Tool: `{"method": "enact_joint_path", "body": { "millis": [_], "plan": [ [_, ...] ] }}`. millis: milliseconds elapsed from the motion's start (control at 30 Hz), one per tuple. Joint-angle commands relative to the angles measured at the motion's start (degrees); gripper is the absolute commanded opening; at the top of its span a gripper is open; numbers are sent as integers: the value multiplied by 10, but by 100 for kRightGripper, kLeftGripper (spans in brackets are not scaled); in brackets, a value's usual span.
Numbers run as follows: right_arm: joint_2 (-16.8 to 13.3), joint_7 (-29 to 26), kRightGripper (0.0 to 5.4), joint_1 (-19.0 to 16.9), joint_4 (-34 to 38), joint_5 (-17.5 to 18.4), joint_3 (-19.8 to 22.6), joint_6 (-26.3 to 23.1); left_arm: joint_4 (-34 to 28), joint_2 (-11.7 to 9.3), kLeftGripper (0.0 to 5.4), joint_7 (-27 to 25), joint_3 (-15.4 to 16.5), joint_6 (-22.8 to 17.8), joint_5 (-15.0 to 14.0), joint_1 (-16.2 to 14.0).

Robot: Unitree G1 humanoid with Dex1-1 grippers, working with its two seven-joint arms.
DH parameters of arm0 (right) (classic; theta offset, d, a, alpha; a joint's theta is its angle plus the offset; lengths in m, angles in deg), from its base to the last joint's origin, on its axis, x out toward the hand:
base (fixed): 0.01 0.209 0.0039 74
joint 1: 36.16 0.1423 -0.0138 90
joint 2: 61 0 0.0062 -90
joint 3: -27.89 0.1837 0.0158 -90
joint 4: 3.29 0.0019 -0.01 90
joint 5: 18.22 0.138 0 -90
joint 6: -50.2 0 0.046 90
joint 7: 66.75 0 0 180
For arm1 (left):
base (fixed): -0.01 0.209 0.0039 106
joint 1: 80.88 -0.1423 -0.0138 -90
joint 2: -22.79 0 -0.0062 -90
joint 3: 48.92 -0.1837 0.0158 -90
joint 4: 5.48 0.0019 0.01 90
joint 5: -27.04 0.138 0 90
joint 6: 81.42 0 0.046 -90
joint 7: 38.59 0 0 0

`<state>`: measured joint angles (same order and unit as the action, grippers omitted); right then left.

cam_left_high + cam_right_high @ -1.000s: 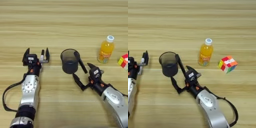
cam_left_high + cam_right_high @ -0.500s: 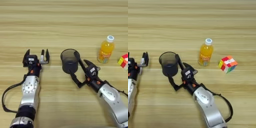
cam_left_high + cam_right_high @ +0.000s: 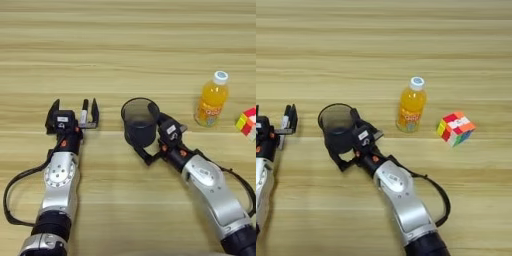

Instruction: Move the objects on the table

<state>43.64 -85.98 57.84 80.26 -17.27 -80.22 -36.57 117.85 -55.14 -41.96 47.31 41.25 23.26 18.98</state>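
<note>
A dark grey translucent cup [image 3: 139,121] is seen standing upright near the middle of the light-brown wood-grain counter [image 3: 125,45], its round rim open to the top and its wall dark enough that little shows through it. To its right, well apart, a small orange-juice bottle [image 3: 212,99] with a white cap is set upright, and further right again a multicoloured puzzle cube [image 3: 455,128] is placed (only its left part is caught in the left eye view).

The right gripper [image 3: 151,136] is positioned at the cup. Its two black fingers are spread wide: one finger [image 3: 159,121] lies along the cup's right side, close to the rim, while the other [image 3: 142,155] is stretched out just below and in front of the cup's base. The cup is thus found between the fingers, at their mouth rather than clasped; whether either finger actually touches the wall cannot be told, and nothing is seen to be gripped or lifted.

The left gripper [image 3: 72,110] is held low over the counter to the left of the cup, clearly apart from it. Its fingers are pointed away from the robot and are parted, with a small white, black-tipped object between them. The left arm is laid along the counter behind it, a black cable [image 3: 15,182] looping out beside it.
</note>
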Motion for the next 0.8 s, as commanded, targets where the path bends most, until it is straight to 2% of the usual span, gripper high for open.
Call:
{"method": "enact_joint_path", "body": {
  "millis": [33, 400, 667, 800],
  "plan": [
    [10, 2, 538, 21, -30, -4, 4, 10, 3, 0, 540, 1, -1, 2, 5, 3],
    [36, 4, 538, 72, -121, -8, 12, 50, 4, 0, 540, 1, 0, 2, 4, 3],
    [47, 6, 538, 93, -167, -10, 22, 78, 5, -1, 540, 0, 1, 2, 4, 3],
    [52, 5, 503, 96, -179, -10, 25, 90, 3, -1, 540, 1, 1, 2, 4, 2]
  ]
}}
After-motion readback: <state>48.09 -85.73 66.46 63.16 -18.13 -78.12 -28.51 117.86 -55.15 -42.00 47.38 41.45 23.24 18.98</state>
